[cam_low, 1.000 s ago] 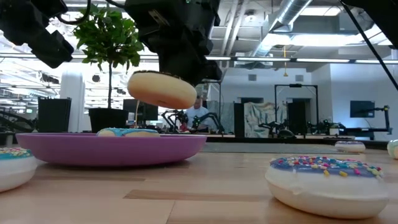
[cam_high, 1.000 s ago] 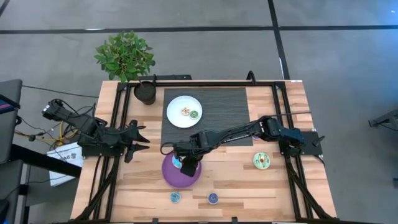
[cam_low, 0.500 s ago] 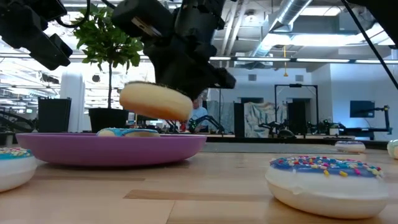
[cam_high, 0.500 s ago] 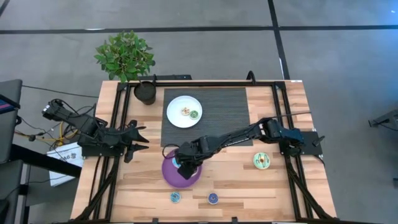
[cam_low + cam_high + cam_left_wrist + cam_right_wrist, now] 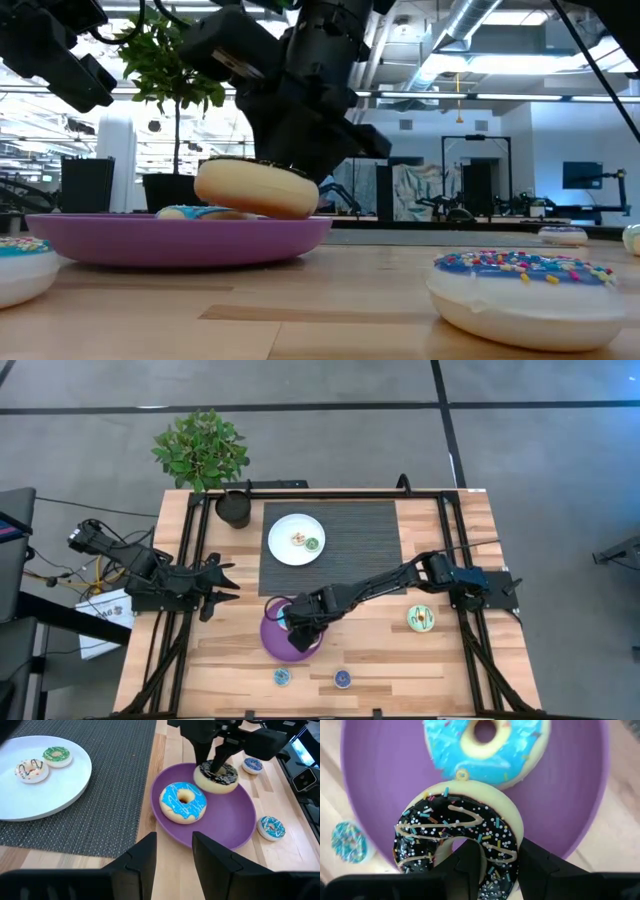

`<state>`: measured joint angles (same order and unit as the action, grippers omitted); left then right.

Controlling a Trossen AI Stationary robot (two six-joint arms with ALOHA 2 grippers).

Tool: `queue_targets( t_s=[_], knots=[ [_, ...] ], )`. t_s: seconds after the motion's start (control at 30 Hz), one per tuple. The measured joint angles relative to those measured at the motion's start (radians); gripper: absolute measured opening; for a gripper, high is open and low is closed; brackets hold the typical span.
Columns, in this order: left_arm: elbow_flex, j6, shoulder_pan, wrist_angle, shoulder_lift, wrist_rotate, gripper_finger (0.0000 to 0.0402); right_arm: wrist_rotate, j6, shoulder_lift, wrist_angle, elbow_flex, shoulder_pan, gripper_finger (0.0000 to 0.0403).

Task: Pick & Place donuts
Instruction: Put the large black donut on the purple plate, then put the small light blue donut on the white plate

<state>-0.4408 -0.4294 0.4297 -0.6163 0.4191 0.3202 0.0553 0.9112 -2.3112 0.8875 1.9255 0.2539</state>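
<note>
The brown-and-cream donut [image 5: 216, 776], dark icing with sprinkles, hangs low over the purple plate [image 5: 227, 822], beside the blue-iced donut [image 5: 183, 802] that lies flat on the plate. My right gripper [image 5: 500, 865] is shut on it. On the white plate [image 5: 296, 539] lie a cream mini [image 5: 32, 770] and a green mini [image 5: 56, 755]. A blue mini [image 5: 283, 677] and a purple mini [image 5: 343, 678] lie near the table's front edge. The green-iced donut [image 5: 421, 618] lies at the right. My left gripper [image 5: 174, 855] waits at the table's left edge, its fingers slightly apart. My right gripper has one finger [image 5: 470, 857] through the donut's hole and the other [image 5: 536, 862] outside its cream rim, so the ring's wall [image 5: 499, 849] is pinched between them. The fingers come steeply from above. The donut hangs tilted just over the plate [image 5: 150, 240]; whether it touches I cannot tell.
A plant [image 5: 202, 448] in a dark pot stands at the far left corner. A dark ribbed mat [image 5: 350, 545] lies under the white plate. Black frame rails [image 5: 450, 540] run along both sides and the far edge.
My right gripper has gone down toward the purple plate with the brown-and-cream donut and has rolled about its wrist. The donut has sunk from well above the plate's rim to just over it and stays tilted.
</note>
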Motion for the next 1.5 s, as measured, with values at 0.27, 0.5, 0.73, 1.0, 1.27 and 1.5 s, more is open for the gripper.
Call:
queue_targets(
  t_s=[0.27,0.5,0.73,1.0,1.27,1.5],
  knots=[
    [0.0,0.02,0.0,0.0,0.0,0.0,0.0116,-0.003,-0.034,0.0,0.001,0.0,0.005,0.012],
    [0.0,0.026,0.0,0.0,0.0,0.0,0.0116,-0.002,-0.053,0.0,0.003,0.0,0.003,0.0179],
    [0.0,0.026,0.0,0.0,0.0,0.0,0.0116,-0.001,-0.048,0.0,0.054,0.0,-0.001,0.0233],
    [0.0,0.026,0.0,0.0,0.0,0.0,0.0116,0.045,-0.047,0.008,0.073,0.001,-0.014,0.0245],
    [0.0,0.026,0.0,0.0,0.0,0.0,0.0116,0.137,-0.016,0.008,0.115,0.001,-0.026,0.0244],
    [0.0,0.026,0.0,0.0,0.0,0.0,0.0116,0.154,-0.002,0.009,0.172,0.04,-0.027,0.0244]
  ],
)
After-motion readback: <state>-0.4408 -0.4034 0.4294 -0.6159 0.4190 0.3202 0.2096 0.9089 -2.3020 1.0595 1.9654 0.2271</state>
